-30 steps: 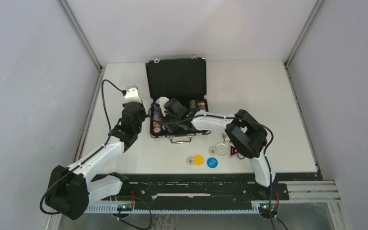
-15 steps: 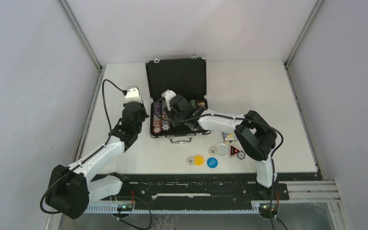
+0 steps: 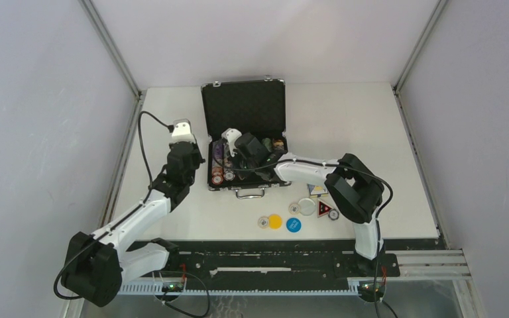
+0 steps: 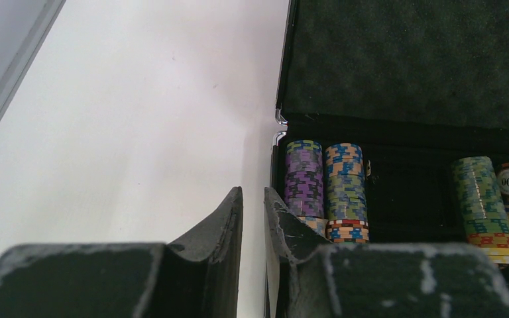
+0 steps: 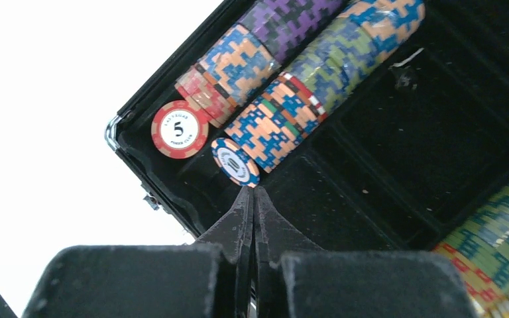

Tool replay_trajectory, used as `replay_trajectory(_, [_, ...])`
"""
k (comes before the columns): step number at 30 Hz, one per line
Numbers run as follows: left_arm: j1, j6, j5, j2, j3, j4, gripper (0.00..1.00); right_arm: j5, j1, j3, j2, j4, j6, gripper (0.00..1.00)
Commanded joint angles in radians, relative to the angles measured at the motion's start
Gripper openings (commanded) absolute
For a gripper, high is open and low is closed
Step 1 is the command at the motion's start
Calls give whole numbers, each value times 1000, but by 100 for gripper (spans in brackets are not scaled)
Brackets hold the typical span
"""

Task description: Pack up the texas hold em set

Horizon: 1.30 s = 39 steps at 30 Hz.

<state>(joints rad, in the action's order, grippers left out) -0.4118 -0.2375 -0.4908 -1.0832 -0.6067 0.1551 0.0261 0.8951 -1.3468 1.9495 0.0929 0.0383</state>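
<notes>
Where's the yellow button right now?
In the top view, the yellow button lies on the table in front of the case, between a pale chip and the blue button.

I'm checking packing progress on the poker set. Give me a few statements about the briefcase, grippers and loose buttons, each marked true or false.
1. The briefcase lid stands open. True.
2. The right gripper is shut, inside the briefcase. True.
3. The yellow button lies in the briefcase. False: it lies on the table, in front of the briefcase.
4. The left gripper holds a chip stack. False: it holds nothing, beside the briefcase.
</notes>
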Motion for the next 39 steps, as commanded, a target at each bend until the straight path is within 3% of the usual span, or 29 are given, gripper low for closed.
replay_trajectory(1, [5, -16, -5, 31, 16, 32, 22, 72, 15, -28, 32, -47, 32, 0])
replay_trajectory(21, [5, -18, -12, 24, 15, 26, 22, 93, 10, -132, 157, -20, 40, 0])
replay_trajectory(39, [5, -16, -20, 12, 10, 20, 22, 109, -2, -127, 134, -2, 20, 0])
